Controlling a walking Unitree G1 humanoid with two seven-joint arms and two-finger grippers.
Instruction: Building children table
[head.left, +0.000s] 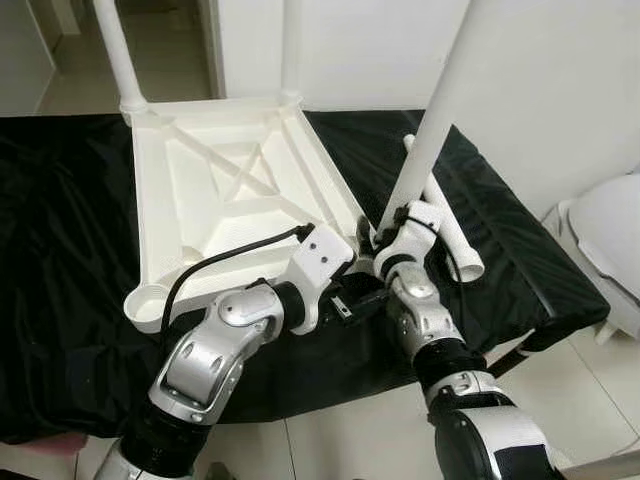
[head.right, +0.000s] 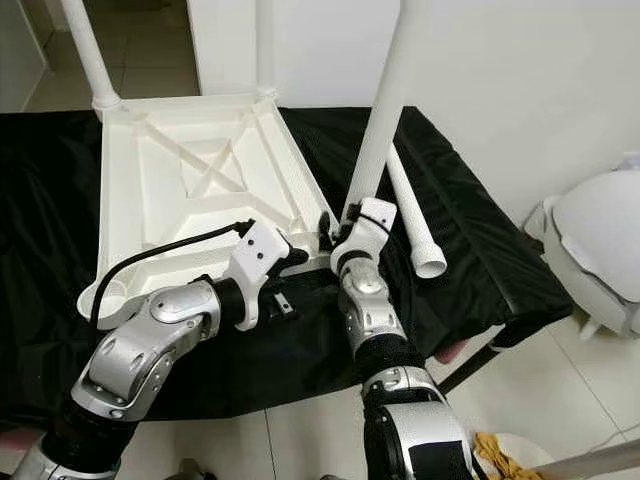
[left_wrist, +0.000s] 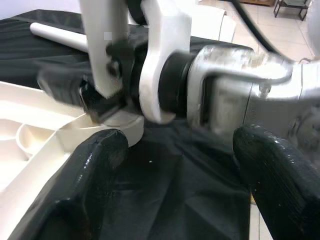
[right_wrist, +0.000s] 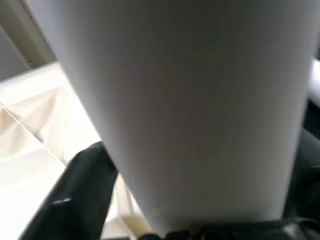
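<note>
The white table top (head.left: 230, 200) lies upside down on the black cloth (head.left: 60, 250). The right gripper (head.left: 385, 235) clenches a table leg (head.left: 440, 110) at the near right corner socket; its upper end is cut off. The left gripper (left_wrist: 175, 165) hangs released just beside it. A loose leg (head.right: 412, 215) lies nearby.

**Both arms meet at the near corner**

The silver left arm bends inward, its left gripper (head.left: 345, 303) spread wide, black fingers (left_wrist: 95, 165) apart. The right gripper (head.left: 390, 228) reaches up from a raised forearm, closed around the white plastic tube leg (head.left: 440, 110).
</note>
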